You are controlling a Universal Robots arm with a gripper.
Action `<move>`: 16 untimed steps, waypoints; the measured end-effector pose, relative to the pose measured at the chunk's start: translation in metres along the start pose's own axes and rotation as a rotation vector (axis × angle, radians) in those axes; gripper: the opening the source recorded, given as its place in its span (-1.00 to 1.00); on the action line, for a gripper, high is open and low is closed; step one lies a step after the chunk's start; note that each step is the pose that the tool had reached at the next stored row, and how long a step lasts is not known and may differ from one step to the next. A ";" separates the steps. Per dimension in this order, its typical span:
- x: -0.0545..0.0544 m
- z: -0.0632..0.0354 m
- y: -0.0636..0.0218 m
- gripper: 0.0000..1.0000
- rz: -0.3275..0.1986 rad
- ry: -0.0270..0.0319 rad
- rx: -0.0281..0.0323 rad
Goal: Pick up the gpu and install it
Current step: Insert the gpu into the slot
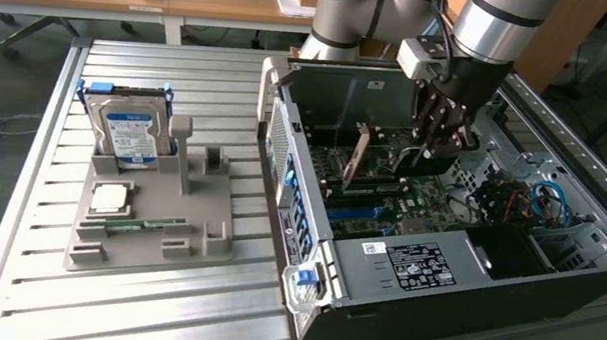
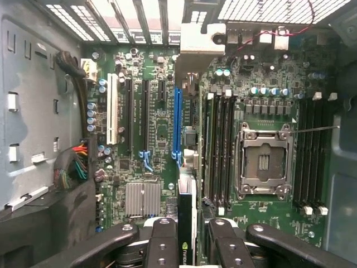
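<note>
Green motherboard, black gpu, silver slatted table.
The gpu [image 2: 187,204] is black with a small green mark on its edge and a pale silver bracket [image 2: 202,42]; the gripper [image 2: 187,237] is black. The motherboard [image 2: 159,153] is green, with one blue slot [image 2: 177,120], one white slot [image 2: 112,114] and a silver finned heatsink [image 2: 143,198]. The computer case [image 1: 456,330] is black outside and grey within, with blue cables [image 1: 549,200]. The hard drive [image 1: 129,130] is silver with a blue label, on a beige-grey tray [image 1: 149,247]. The table [image 1: 153,315] is striped silver.
</note>
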State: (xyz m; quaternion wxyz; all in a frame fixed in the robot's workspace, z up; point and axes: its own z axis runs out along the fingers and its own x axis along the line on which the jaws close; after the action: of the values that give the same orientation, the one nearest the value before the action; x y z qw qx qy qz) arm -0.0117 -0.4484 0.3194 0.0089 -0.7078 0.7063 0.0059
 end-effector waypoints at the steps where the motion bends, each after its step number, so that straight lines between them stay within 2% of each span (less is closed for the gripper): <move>1: 0.000 0.0000 0.0004 -0.47 0.000 0.0003 -0.0001; 7: 0.000 0.0009 0.0061 -0.47 0.000 0.0004 0.0000; 12: 0.000 0.0014 0.0066 -0.47 0.000 0.0057 -0.0007; 15: 0.000 0.0015 0.0067 -0.47 0.002 0.0110 -0.0028; 16: 0.000 0.0016 0.0067 -0.47 0.005 0.0180 -0.0065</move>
State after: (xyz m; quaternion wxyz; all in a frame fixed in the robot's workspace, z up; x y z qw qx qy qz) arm -0.0183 -0.4484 0.3178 0.0002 -0.7061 0.7081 0.0018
